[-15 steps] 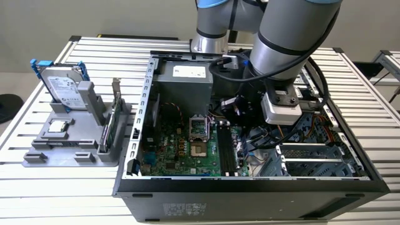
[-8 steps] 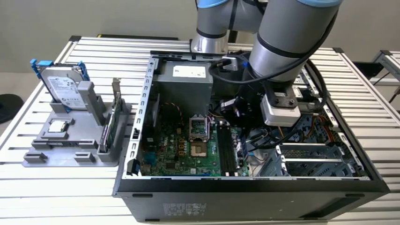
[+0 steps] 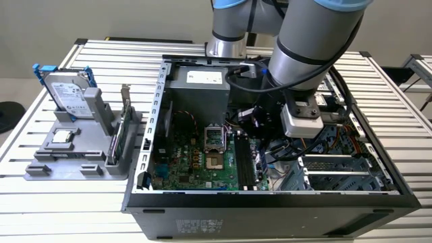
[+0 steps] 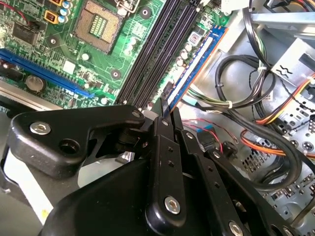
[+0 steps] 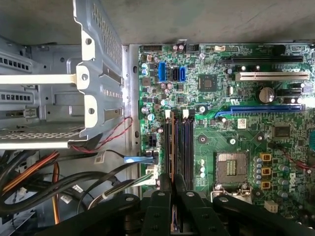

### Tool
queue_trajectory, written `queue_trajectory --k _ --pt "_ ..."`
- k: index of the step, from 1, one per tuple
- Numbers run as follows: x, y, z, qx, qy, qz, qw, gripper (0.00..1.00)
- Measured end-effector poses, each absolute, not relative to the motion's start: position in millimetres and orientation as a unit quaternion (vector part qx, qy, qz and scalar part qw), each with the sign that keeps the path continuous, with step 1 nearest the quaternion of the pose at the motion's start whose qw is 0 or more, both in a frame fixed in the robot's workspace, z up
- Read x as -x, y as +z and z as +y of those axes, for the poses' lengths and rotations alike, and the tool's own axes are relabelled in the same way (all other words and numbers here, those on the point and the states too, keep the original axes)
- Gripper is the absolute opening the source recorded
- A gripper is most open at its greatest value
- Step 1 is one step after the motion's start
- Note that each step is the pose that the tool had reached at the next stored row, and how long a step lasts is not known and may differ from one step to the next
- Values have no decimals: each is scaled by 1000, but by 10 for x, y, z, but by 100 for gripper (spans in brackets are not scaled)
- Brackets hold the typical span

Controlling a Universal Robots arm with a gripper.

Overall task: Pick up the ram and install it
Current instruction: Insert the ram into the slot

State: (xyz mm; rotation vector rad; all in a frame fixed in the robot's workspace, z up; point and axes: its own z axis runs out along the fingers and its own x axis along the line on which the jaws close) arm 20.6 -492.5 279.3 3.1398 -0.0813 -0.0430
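Insertion step: hand (image 4: 165, 110) pinched thin on the ram (image 4: 193, 66), at the slots' (image 5: 179, 147) cable-bundle side; calls for straight downward seating.

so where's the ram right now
In the second wrist view the ram stands on edge alongside the black memory slots, on their side nearest the cable bundle, its near end at the gripper.

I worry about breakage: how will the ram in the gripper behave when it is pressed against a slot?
The ram looks thin and flat, so it is probably light and fairly stiff, yet it may crack under sideways force. The gripper holds it by a small area, so it might pivot if pushed unevenly against the memory slots.
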Motion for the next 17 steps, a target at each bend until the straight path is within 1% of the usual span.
queue_trajectory --k 17 --pt "-206 2759 -4925 -1000 -14 -26 0 0"
